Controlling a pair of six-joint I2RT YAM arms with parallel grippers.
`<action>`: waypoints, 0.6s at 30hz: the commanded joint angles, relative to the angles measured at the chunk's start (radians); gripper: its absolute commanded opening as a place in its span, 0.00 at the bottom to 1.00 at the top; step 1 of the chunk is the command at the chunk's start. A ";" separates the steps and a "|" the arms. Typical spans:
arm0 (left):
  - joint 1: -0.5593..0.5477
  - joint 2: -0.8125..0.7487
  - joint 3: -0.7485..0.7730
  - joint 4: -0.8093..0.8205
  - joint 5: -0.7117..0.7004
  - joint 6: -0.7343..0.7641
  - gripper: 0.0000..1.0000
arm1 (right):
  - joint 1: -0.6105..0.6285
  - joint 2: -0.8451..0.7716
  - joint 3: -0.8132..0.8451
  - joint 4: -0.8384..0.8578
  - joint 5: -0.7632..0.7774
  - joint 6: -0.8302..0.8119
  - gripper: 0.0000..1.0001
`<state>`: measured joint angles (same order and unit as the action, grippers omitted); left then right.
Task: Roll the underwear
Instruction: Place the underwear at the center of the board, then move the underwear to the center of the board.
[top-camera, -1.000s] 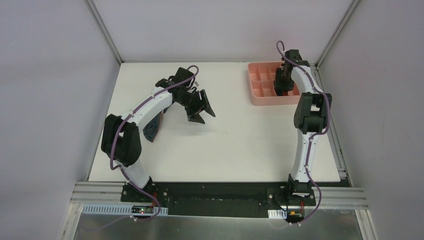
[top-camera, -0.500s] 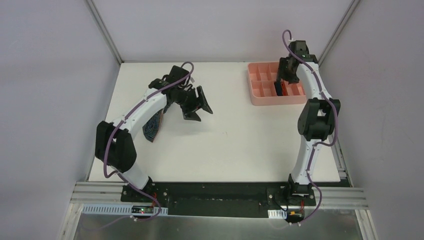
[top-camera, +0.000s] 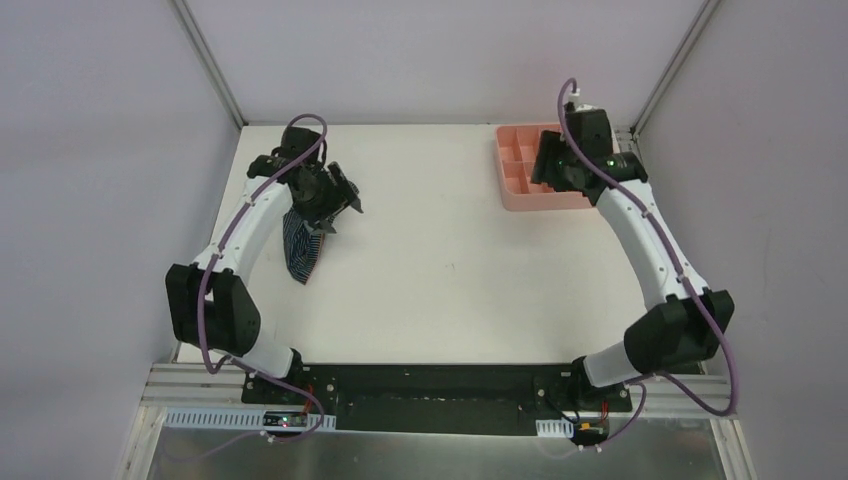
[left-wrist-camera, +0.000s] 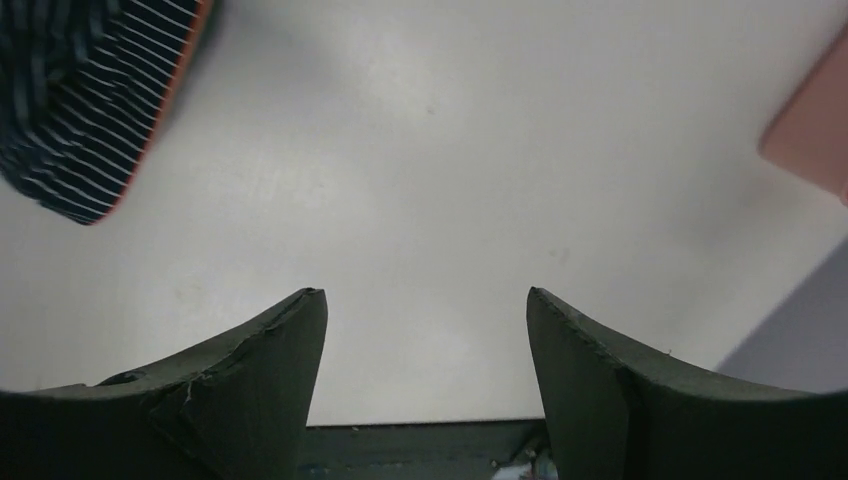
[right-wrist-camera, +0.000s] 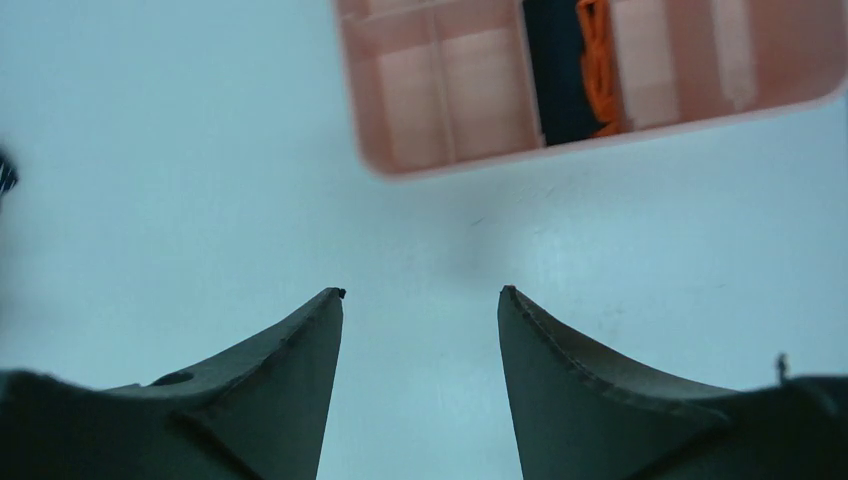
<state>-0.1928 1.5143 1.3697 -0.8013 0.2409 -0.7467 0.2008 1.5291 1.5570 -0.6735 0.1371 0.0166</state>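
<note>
The striped dark blue underwear (top-camera: 301, 252) lies on the left of the white table, partly under my left arm. In the left wrist view it (left-wrist-camera: 80, 100) shows at the top left with an orange edge. My left gripper (top-camera: 342, 210) is open and empty, just right of it (left-wrist-camera: 425, 300). The navy underwear with orange trim (right-wrist-camera: 568, 70) sits rolled in a compartment of the pink tray (right-wrist-camera: 450, 165). My right gripper (top-camera: 543, 165) hangs open and empty over the tray's left part, with bare table between its fingertips (right-wrist-camera: 420, 292).
The pink compartment tray (top-camera: 545, 203) stands at the back right corner, and its corner shows at the right edge of the left wrist view (left-wrist-camera: 815, 140). Grey walls close in the table on the left, back and right. The right arm's elbow sticks out past the table's right edge.
My left gripper has swung left and back toward the striped underwear. My right gripper has lifted out of the tray and turned left, leaving the navy underwear in its compartment.
</note>
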 joint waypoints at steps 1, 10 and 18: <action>0.016 0.061 0.023 -0.073 -0.322 0.090 0.76 | 0.094 -0.137 -0.163 0.030 -0.030 0.106 0.61; 0.038 0.418 0.249 -0.096 -0.481 0.134 0.64 | 0.135 -0.401 -0.438 0.023 -0.086 0.212 0.61; 0.037 0.584 0.369 -0.103 -0.595 0.214 0.60 | 0.135 -0.517 -0.488 -0.052 -0.068 0.214 0.61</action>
<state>-0.1680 2.0418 1.6508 -0.8730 -0.2516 -0.6037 0.3317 1.0637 1.0889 -0.6895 0.0631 0.2050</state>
